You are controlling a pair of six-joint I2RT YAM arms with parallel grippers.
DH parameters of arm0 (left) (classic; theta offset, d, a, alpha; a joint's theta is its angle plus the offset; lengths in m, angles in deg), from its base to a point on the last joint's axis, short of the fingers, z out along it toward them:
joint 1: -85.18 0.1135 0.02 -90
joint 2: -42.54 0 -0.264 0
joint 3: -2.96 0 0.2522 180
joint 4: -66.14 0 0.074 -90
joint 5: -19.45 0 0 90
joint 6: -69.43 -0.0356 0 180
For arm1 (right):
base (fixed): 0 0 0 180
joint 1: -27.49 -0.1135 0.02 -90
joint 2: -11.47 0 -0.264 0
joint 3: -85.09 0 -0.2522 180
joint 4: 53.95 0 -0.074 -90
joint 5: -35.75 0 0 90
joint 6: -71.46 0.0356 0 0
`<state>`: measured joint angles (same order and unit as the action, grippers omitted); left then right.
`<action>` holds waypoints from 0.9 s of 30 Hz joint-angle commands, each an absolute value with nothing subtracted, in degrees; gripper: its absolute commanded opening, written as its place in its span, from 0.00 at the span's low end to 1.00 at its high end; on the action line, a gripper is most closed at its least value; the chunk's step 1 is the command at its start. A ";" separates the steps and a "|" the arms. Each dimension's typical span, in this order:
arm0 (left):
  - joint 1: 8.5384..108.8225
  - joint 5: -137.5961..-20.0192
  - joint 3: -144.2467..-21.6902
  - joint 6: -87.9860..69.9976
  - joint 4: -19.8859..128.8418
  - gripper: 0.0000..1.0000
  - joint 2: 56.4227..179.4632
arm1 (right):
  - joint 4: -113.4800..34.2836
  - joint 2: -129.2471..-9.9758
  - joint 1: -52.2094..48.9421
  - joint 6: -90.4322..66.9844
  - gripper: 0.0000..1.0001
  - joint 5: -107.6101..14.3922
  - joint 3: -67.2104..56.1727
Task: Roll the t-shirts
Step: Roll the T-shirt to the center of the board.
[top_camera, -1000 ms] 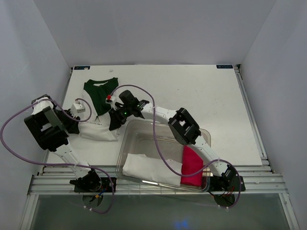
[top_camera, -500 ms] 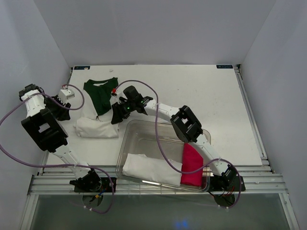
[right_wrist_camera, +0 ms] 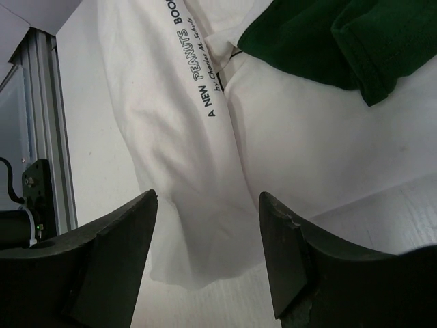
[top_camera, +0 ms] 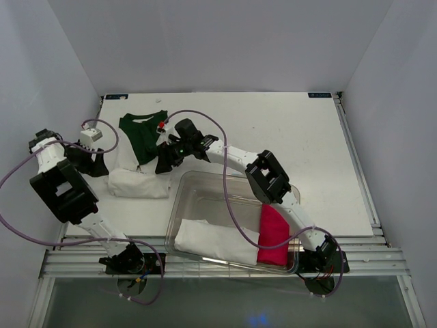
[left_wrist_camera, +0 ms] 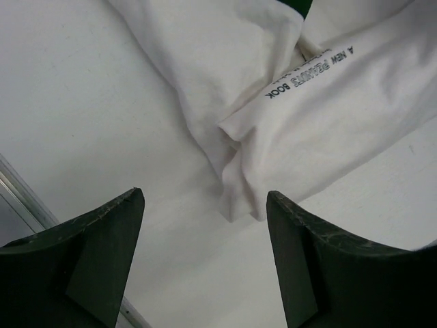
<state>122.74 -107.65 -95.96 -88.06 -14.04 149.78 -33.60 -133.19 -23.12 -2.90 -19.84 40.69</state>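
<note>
The left gripper [left_wrist_camera: 205, 205] and right gripper [right_wrist_camera: 207, 201] both hang wide, holding nothing, over the white t-shirt [top_camera: 140, 183] at middle left. The green t-shirt [top_camera: 143, 133] lies partly on it, higher up

From above, the right gripper [top_camera: 164, 162] hides one corner of the white t-shirt [top_camera: 136, 183], whose lettering [left_wrist_camera: 311, 72] is too small to read there. The left wrist view's top edge cuts the green t-shirt [left_wrist_camera: 302, 4] to a sliver.
</note>
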 commanded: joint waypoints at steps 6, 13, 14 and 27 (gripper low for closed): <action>122.62 -112.74 -80.42 -73.93 1.03 0.82 133.68 | -27.72 -125.20 -24.01 -7.28 0.63 -25.51 39.35; 121.83 -108.87 -74.09 -67.17 10.16 0.78 133.51 | -24.90 -124.50 -24.63 -4.39 0.71 -27.09 35.14; 121.92 -108.26 -73.47 -66.11 11.40 0.78 133.50 | -24.81 -124.50 -24.71 -4.48 0.72 -27.44 34.95; 121.83 -109.13 -73.29 -61.88 8.17 0.29 135.00 | -24.02 -127.57 -24.89 -4.39 0.70 -24.90 36.01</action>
<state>122.13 -107.41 -72.99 -62.94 9.87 135.24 -23.92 -126.90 -24.76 -5.00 -26.61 35.22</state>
